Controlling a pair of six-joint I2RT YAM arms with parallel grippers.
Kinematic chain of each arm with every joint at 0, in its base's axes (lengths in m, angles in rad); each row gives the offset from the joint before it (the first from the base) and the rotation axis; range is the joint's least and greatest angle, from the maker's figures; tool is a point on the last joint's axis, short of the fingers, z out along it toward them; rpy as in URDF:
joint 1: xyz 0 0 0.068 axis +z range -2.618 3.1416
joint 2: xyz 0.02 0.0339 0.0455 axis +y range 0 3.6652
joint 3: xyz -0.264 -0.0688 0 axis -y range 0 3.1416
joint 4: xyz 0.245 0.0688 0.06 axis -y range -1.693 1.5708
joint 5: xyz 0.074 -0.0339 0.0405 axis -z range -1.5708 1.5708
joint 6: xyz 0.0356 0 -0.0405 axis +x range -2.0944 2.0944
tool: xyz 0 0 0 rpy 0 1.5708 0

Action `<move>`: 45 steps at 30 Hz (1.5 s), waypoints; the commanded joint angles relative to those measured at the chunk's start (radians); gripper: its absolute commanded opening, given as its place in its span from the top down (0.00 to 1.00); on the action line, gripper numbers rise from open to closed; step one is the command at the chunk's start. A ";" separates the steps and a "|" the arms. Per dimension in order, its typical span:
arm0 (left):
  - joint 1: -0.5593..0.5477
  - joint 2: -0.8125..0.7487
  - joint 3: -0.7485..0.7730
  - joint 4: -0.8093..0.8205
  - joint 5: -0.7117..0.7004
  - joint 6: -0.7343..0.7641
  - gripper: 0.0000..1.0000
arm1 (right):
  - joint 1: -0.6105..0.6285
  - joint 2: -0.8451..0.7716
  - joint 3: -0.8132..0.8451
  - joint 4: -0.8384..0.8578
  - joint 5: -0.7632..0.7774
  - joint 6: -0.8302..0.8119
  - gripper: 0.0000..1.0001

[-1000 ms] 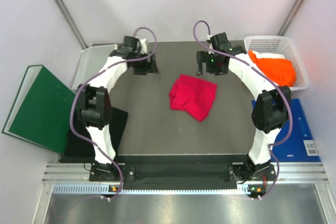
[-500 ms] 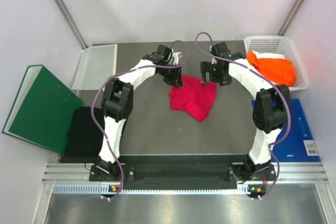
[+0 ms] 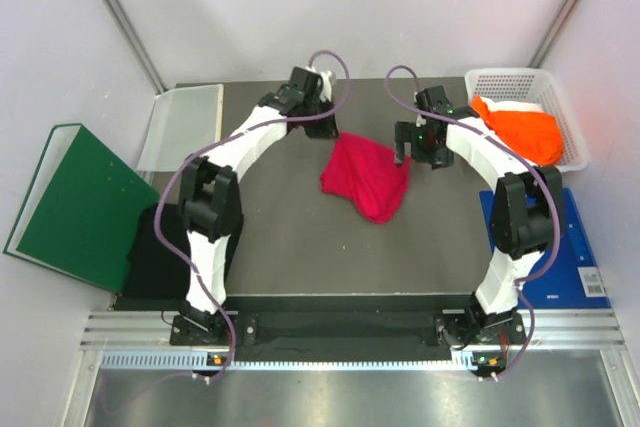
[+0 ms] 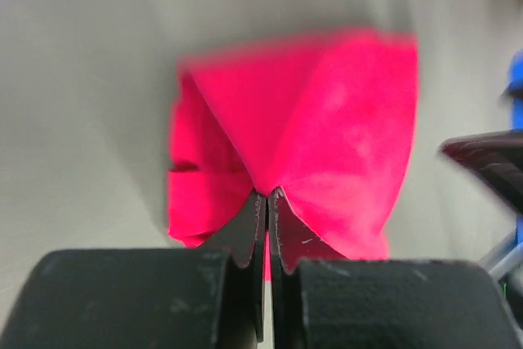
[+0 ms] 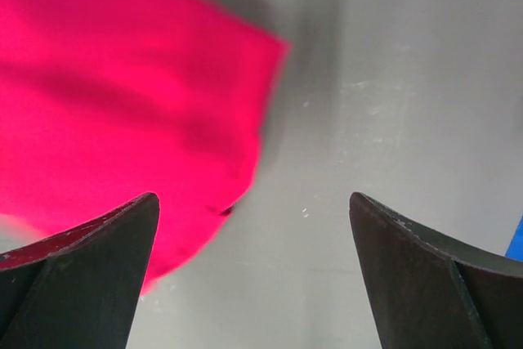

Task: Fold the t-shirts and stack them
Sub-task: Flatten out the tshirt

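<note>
The crimson-pink t-shirt point(image 3: 366, 179) lies crumpled on the dark mat, its far left corner pulled up. My left gripper point(image 3: 337, 135) is shut on that corner; the left wrist view shows the jaws point(image 4: 268, 195) pinched together with a peak of pink cloth point(image 4: 327, 128) between them. My right gripper point(image 3: 404, 152) hovers open at the shirt's far right corner, and in its wrist view point(image 5: 253, 198) the pink cloth point(image 5: 122, 104) reaches only the left finger. An orange t-shirt point(image 3: 520, 129) fills the basket. A black t-shirt point(image 3: 150, 252) lies at the mat's left edge.
A white basket point(image 3: 555, 82) stands at the back right. A blue board point(image 3: 570, 262) lies right of the mat, a green binder point(image 3: 70, 202) to the left, and a translucent sheet point(image 3: 185, 122) at the back left. White walls close in the back and sides.
My left arm swung in from the back left to the pink t-shirt, shut on its far corner and lifted it. My right gripper moved down and right beside the shirt, still open.
</note>
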 commanded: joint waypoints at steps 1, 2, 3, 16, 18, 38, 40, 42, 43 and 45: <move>0.071 -0.296 0.005 0.180 -0.285 -0.073 1.00 | -0.043 -0.058 -0.021 0.032 0.007 0.011 0.00; 0.083 -0.323 -0.001 0.183 -0.333 -0.073 1.00 | -0.046 -0.058 -0.023 0.034 0.003 0.011 0.00; 0.109 -0.344 -0.001 0.186 -0.405 -0.061 1.00 | -0.049 -0.058 -0.026 0.037 0.000 0.010 0.00; 0.102 -0.291 0.441 0.114 -0.302 0.059 1.00 | -0.058 -0.031 -0.038 0.060 -0.013 0.019 0.00; 0.071 -0.222 0.507 0.071 -0.203 0.017 1.00 | -0.059 -0.029 -0.041 0.062 -0.011 0.019 0.00; 0.008 -0.306 -0.009 -0.019 -0.278 -0.040 0.01 | -0.026 -0.013 0.222 0.017 -0.019 -0.108 0.01; 0.078 -0.308 -0.032 -0.039 -0.278 -0.056 0.01 | 0.030 0.029 0.278 -0.001 -0.022 -0.128 0.02; 0.154 -0.297 -0.050 -0.101 -0.287 -0.096 0.01 | 0.064 0.090 0.348 -0.026 -0.023 -0.139 0.02; 0.180 -0.295 -0.065 -0.116 -0.280 -0.109 0.01 | 0.090 0.110 0.368 -0.033 -0.023 -0.139 0.02; 0.249 -0.292 -0.116 -0.157 -0.266 -0.142 0.02 | 0.104 0.147 0.395 -0.046 -0.022 -0.130 0.02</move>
